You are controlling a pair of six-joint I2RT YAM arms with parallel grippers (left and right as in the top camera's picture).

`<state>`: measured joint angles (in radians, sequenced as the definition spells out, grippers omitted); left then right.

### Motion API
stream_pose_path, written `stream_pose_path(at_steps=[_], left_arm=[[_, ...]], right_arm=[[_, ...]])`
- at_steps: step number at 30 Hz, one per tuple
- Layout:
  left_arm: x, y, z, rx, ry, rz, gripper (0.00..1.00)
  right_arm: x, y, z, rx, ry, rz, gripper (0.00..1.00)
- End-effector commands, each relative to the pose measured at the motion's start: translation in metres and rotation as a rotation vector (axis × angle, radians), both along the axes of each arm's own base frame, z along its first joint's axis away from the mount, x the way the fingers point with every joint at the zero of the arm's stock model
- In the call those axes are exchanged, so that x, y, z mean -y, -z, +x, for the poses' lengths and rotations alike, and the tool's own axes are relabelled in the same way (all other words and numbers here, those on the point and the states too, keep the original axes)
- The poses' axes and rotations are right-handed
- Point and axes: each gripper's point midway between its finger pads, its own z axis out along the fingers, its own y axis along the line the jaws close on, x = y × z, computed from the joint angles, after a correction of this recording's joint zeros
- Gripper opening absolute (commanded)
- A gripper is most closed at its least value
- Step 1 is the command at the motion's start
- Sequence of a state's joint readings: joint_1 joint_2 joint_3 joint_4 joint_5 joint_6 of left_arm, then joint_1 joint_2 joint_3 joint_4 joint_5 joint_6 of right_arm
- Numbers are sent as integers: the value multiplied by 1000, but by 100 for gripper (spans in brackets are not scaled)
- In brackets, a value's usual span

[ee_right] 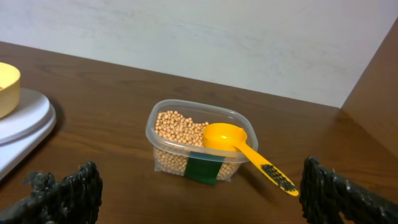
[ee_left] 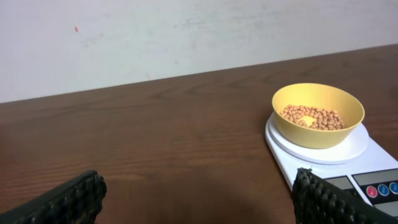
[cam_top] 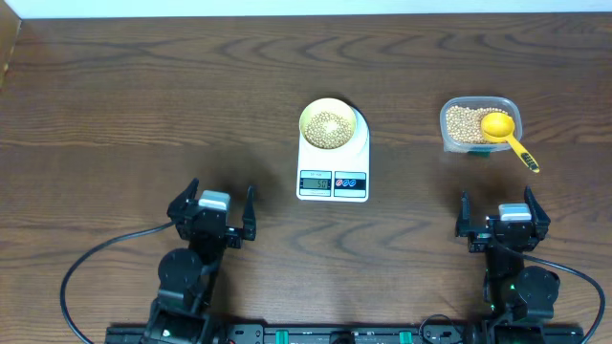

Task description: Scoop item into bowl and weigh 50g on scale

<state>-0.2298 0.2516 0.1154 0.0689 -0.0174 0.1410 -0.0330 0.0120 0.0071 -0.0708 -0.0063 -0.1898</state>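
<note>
On the table (cam_top: 115, 115), dark matte wood with strong grain, I see the scale (cam_top: 333, 164) dead centre: smooth white plastic, rectangular with rounded corners, round raised platform, grey LCD and three round buttons (ee_left: 381, 190) on the near edge. Can't read the digits from any view

bowl (ee_left: 318, 135) sits on the platform: pale yellow, round, smooth glossy wall. Thin layer of beans (ee_left: 323, 118) in the bottom, small, round, tan; a bare yellow patch shows through the middle of the layer

Far right of the scale, well apart from it: clear thin-walled container (ee_right: 193, 104), rectangular with rounded corners, dark green label (ee_right: 203, 168) on the near wall, roughly half full of the same beans. Yellow plastic scoop (ee_right: 225, 137) has its round cup lying on the beans in the right half, flat handle with black markings sticking out over the rim toward the near right

left claw (cam_top: 217, 203): spread wide, nothing between the fingers, touching nothing. Black knobbly rubber pads (ee_left: 68, 199) sit at both bottom corners of its wrist view. Scale and bowl lie ahead and to its right, well apart

right claw (cam_top: 500, 215): also spread wide and empty, same textured pads (ee_right: 74, 190). Container and scoop lie straight ahead, slightly left of its centreline, well apart; the scale edge just shows at its far left

Both arms are near the table's near edge, the right one still, the left one moving
</note>
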Motion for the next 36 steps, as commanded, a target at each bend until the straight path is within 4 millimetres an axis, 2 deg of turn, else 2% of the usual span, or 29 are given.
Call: stream_pose_path(at_steps=[1,5,12,36], left_arm=[[-6,5,-3,32,-30,-20,97],[-7,15,-6,54,-30,-26,98],[-8,32,-13,-5,-29,-12,98],[-8,32,-13,-7,-28,-11,97]], right_arm=[[-1,0,0,1,-5,-9,99],[-2,0,0,1,-6,-9,99],[-1,0,0,1,-5,-9,99],[-2,0,0,1,-6,-9,99]])
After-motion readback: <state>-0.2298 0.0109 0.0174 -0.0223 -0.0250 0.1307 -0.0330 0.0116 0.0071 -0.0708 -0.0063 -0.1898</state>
